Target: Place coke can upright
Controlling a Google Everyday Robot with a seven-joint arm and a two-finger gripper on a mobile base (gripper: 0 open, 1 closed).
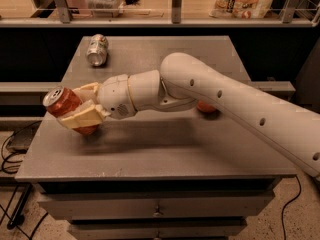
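Claw (74,108) clenched on the coke can (63,102) at the left edge of the worktop (165,151), cream fingers (82,119) clamped above and below the red body. Can is tilted, silver top pointing up and to the left, lower end close to the worktop surface; touching or just clear, can't tell from this angle. White arm (225,94) reaches in from the right across the worktop, a silver-white can with green markings (97,49) lies on its side at the back left, and a small orange-red object (206,107) sits mostly hidden behind the arm.
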